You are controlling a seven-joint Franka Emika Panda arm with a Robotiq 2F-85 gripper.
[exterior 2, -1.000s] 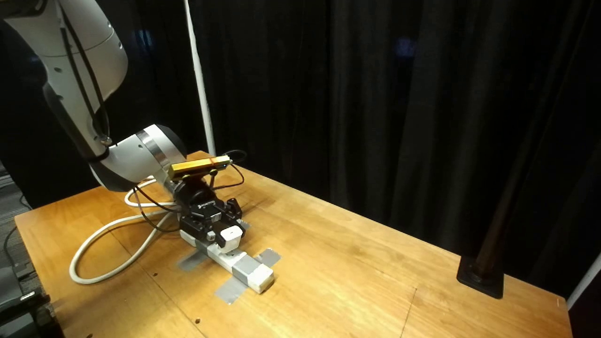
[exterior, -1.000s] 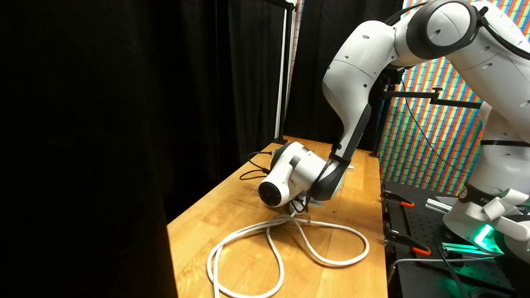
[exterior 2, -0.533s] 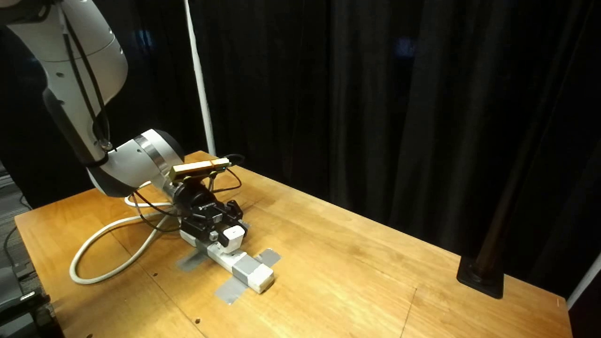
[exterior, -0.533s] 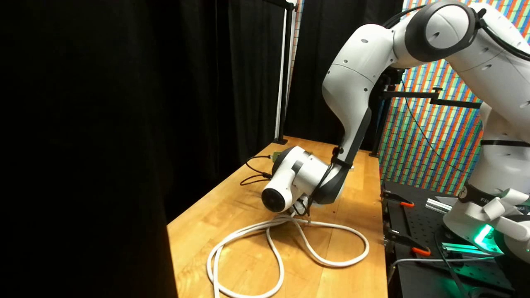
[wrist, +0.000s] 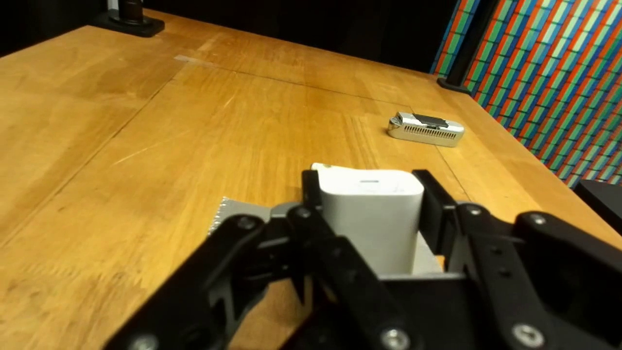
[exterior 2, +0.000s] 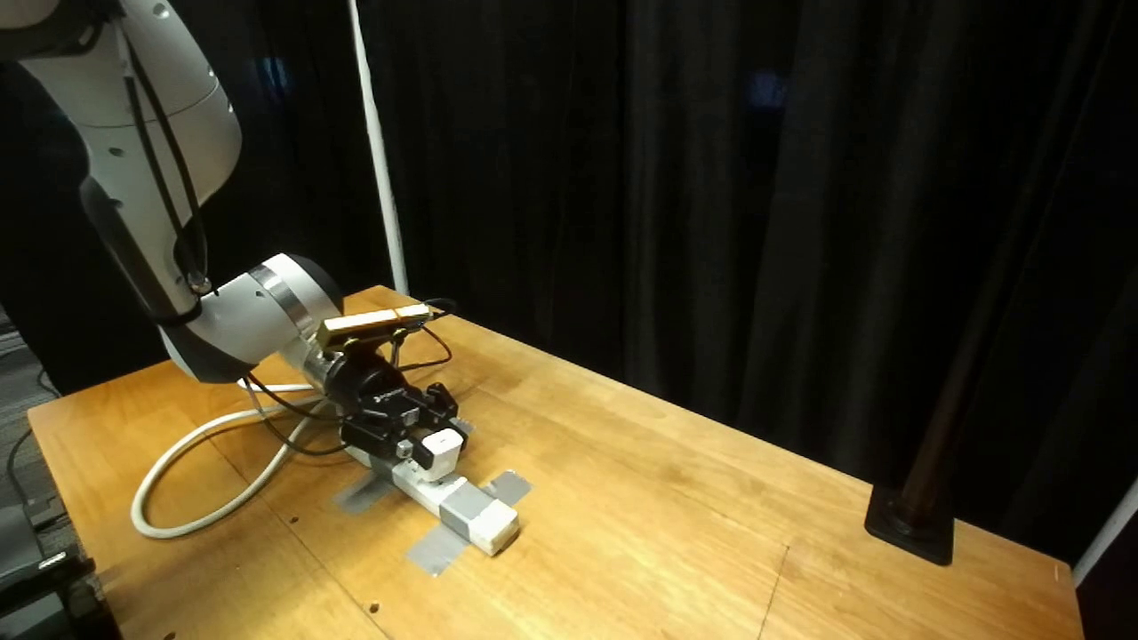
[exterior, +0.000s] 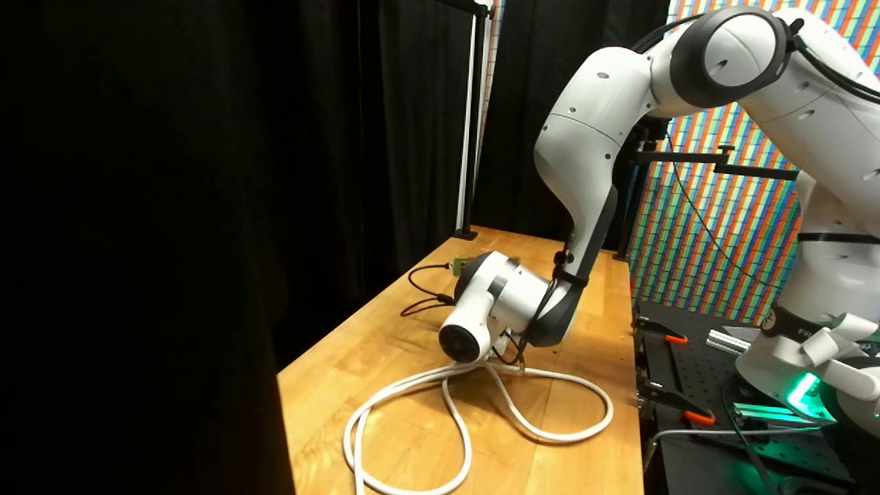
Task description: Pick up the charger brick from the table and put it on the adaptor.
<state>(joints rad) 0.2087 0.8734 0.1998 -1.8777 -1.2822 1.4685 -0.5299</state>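
Over the adaptor [exterior 2: 427,491], between its two bands of grey tape [exterior 2: 465,502], the gripper [wrist: 371,188] holds the charger brick [exterior 2: 443,455] clamped by both fingers [wrist: 434,214], slotted face up, presumably so the plug side points down (underside hidden; touching or seated, cannot tell). The tape likely stops the adaptor sliding under a push. Count: one charger brick, one adaptor, two bands, one looped white cable [exterior: 465,433], one small silver-and-dark item [wrist: 426,130] farther off on the worktop [wrist: 194,146].
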